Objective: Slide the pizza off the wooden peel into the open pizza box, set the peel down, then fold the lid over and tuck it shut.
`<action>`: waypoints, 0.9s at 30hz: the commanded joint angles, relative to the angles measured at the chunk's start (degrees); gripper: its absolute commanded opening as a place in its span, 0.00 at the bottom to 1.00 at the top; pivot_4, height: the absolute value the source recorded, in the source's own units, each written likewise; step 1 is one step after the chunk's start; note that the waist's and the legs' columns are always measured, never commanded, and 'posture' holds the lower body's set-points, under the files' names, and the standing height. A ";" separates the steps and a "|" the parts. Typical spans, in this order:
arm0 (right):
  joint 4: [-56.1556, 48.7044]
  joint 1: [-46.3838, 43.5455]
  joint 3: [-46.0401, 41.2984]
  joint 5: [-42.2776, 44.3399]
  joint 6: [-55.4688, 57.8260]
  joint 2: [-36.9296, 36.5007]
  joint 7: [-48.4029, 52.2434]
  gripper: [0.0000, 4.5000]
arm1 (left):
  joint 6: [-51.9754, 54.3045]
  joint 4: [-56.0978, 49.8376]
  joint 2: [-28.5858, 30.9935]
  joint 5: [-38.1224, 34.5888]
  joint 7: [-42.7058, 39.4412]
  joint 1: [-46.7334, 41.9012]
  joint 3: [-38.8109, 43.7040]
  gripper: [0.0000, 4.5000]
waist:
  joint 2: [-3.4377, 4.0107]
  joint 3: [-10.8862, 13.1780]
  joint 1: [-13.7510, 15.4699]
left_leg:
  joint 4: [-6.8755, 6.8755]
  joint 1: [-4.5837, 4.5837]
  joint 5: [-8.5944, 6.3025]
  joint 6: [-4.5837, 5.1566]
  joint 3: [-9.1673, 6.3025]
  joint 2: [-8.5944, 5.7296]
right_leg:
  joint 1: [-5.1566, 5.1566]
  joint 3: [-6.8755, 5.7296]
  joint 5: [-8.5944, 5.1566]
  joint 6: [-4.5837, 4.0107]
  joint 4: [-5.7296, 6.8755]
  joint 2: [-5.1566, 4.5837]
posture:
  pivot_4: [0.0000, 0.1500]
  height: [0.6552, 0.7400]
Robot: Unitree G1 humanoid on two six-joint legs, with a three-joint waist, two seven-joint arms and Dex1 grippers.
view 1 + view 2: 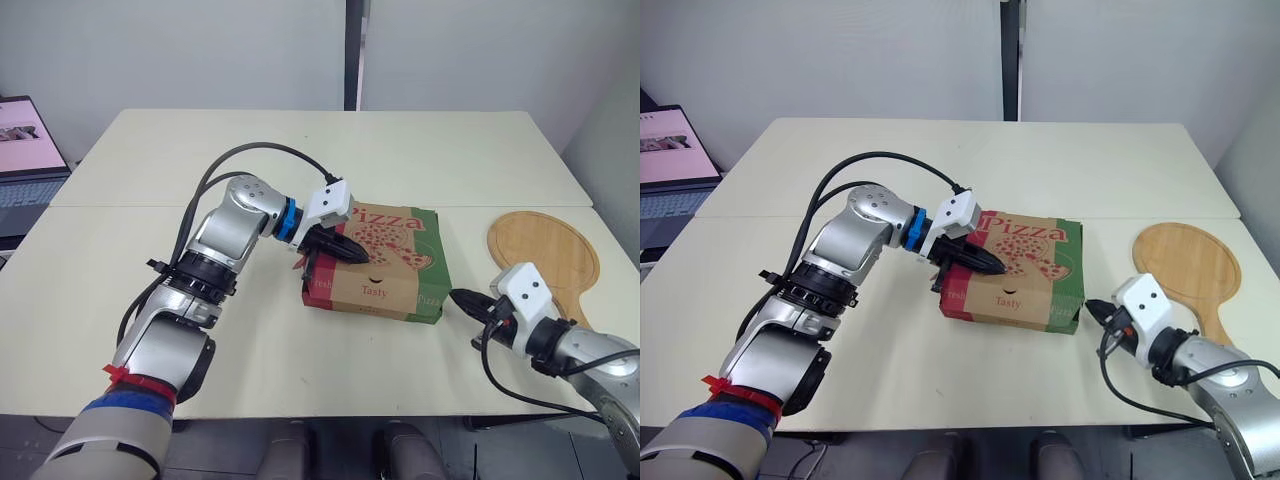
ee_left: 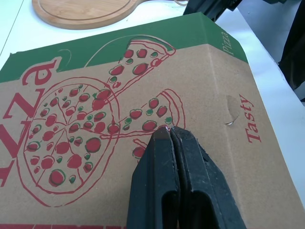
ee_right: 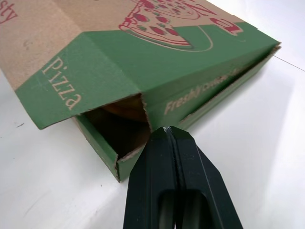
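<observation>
pizza box (image 1: pixel 375 262): near the middle of the table (image 1: pixel 300 160), lid folded down over the base, printed side up. the green side flap at the robot's right near corner (image 3: pixel 95 81) stands out from the base wall and leaves a dark gap there, so that corner is untucked.

pizza: mostly hidden under the lid. a brown curved edge shows inside the gap, possibly the crust, but the shadow leaves it unclear.

left gripper (image 1: pixel 362 258): fingers pressed together, holding nothing. the tips rest on top of the lid over the printed pizza drawing, a little in from the front edge; the arm reaches in from the box's left side.

right gripper (image 1: pixel 456 296): fingers together, empty, low over the table just beside the open near right corner, pointing at the gap. the tips are right at the cardboard.

wooden peel (image 1: pixel 545 250): flat on the table to the right of the box, well apart from it, round blade bare, handle toward the near edge, close behind the right arm.

laptop (image 1: pixel 25 160): open, screen lit, at the far left past the table's edge.
</observation>
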 commanded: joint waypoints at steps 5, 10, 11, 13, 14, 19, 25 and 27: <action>-0.19 -3.23 3.16 -1.82 -2.32 0.67 0.60 0.00 | -1.54 0.49 -0.40 0.52 -0.14 -1.63 0.80 0.01 | 0.00 0.00 -0.04 | 0.00 0.00 0.00 0.00 -0.02 0.00 | 0.00 -0.02 0.00 0.00 0.00 0.00 | 1.00 1.00; -0.90 -2.54 3.64 -2.85 -2.34 0.89 0.22 0.00 | -2.16 0.83 -0.18 1.36 -0.44 -1.18 0.19 0.01 | 0.00 0.00 -0.04 | 0.00 0.00 0.00 0.00 -0.01 0.00 | -0.01 0.00 0.00 0.00 0.01 0.00 | 1.00 1.00; -1.09 -2.25 3.36 -3.08 -2.25 0.69 0.13 0.00 | -2.30 0.97 -0.25 1.51 -0.43 -1.11 0.18 0.01 | 0.00 0.00 -0.04 | 0.00 0.00 0.00 0.00 -0.01 0.00 | -0.01 0.00 0.00 0.00 0.01 0.00 | 1.00 1.00; -1.44 -1.33 1.92 -3.82 -2.07 0.16 -0.32 0.00 | -2.16 1.05 -0.46 1.52 -0.41 -1.06 0.40 0.01 | 0.00 0.00 -0.03 | 0.00 0.00 0.00 0.00 -0.01 0.00 | -0.01 -0.01 0.00 0.00 0.01 0.00 | 1.00 1.00; -1.67 -0.60 0.71 -3.55 -2.25 -0.19 0.21 0.00 | -2.12 1.08 -0.57 1.53 -0.35 -1.08 0.48 0.01 | 0.00 0.00 0.00 | 0.00 0.00 0.00 0.00 -0.01 0.00 | -0.01 0.00 0.00 0.00 0.01 0.00 | 1.00 1.00; -1.67 3.47 -8.46 -2.26 -2.66 -3.88 4.32 0.14 | -2.35 1.69 -0.68 1.56 -0.31 -1.42 0.83 0.00 | 0.00 0.00 0.11 | 0.03 -0.01 0.00 0.00 0.00 -0.01 | 0.01 0.00 0.00 0.00 0.01 0.00 | 1.00 1.00; -5.92 -0.61 -14.49 8.94 4.85 -11.58 11.97 0.60 | -3.13 2.68 -0.75 1.61 -0.32 -1.73 1.03 0.00 | 0.00 0.00 -0.09 | 0.03 0.04 0.00 0.00 0.02 0.04 | 0.03 0.03 0.01 0.01 0.04 0.02 | 1.00 1.00; -7.00 -3.56 -12.81 10.86 6.33 -12.48 11.63 0.74 | -3.11 2.72 -0.77 1.52 -0.34 -1.81 1.10 0.00 | 0.00 0.00 -0.07 | 0.03 0.03 0.00 0.00 -0.02 0.07 | 0.04 0.02 0.01 0.01 0.03 0.03 | 1.00 1.00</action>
